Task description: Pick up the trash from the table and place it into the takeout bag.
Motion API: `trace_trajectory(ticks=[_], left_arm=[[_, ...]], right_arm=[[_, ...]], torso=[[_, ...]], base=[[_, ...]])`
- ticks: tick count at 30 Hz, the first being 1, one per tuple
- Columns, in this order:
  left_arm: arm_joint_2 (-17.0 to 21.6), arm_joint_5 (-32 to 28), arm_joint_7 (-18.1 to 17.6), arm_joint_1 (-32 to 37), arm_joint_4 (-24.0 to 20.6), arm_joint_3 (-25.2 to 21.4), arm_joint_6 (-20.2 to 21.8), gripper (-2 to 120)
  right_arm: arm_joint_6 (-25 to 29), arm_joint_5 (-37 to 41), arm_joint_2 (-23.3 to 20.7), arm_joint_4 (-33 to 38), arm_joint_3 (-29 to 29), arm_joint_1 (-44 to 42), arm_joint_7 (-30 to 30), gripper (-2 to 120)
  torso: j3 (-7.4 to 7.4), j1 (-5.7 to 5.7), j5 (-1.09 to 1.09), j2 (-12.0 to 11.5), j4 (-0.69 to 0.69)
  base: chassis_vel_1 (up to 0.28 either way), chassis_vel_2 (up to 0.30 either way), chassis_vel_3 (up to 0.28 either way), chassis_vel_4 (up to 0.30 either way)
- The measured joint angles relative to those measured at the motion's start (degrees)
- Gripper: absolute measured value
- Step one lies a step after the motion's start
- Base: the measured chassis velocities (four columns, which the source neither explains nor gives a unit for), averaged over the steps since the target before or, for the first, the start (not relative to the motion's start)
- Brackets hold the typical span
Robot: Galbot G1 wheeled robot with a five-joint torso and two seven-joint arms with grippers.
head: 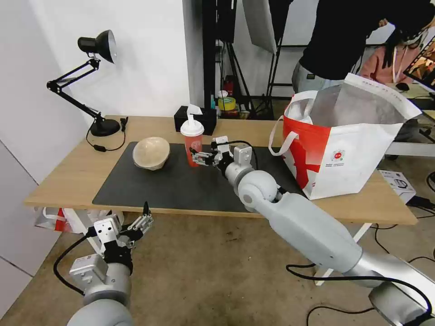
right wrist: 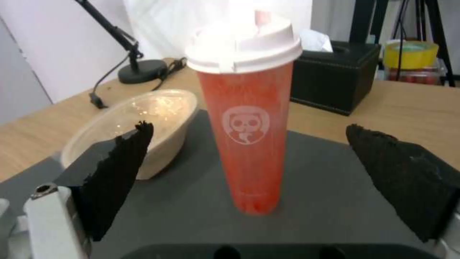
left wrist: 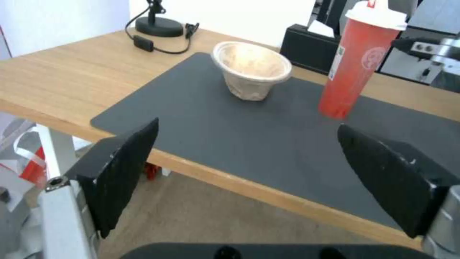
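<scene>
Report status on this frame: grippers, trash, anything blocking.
Right gripper open, jaws flanking the red cup, not closed. Left gripper open, parked in front of the table edge. Beige bowl on the mat. Takeout bag open; nothing blocking.

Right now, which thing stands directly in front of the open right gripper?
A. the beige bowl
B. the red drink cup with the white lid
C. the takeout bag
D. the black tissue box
B: the right wrist view shows the red drink cup upright on the dark mat, centred ahead of the right gripper, whose fingers stand apart without touching it; the beige bowl lies off to one side.
</scene>
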Motion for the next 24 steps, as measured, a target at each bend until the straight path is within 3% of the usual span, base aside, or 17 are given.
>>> trace_trajectory(ticks=[24], left_arm=[[-0.3,-0.5,-0.5,-0.2,-0.6,-0.2,0.4,100]], right_arm=[[1.6,-3.1,8.0,-10.4,1.1,1.9,-3.4,100]], torso=[[0.0,0.0,0.0,0.0,0.0]], base=[[0.0,0.0,0.0,0.0]])
